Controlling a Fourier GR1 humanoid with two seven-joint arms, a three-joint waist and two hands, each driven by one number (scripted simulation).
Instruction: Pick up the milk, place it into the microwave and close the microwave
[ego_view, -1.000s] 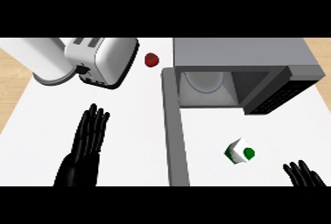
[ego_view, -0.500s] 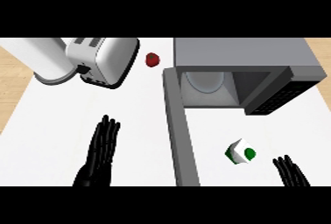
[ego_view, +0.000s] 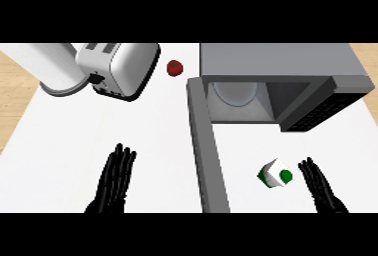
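1. The small white milk carton with green markings (ego_view: 275, 175) is seen on the white counter (ego_view: 59, 145), at five o'clock from the open grey microwave (ego_view: 280, 65).
2. The right hand (ego_view: 322, 186) is held just beside the carton at three o'clock, fingers straight and apart, holding nothing.
3. The left hand (ego_view: 114, 181) is shown flat, fingers extended, at seven o'clock in the view.

No readable text anywhere; the milk (ego_view: 276, 175) carton's green mark seems wordless.
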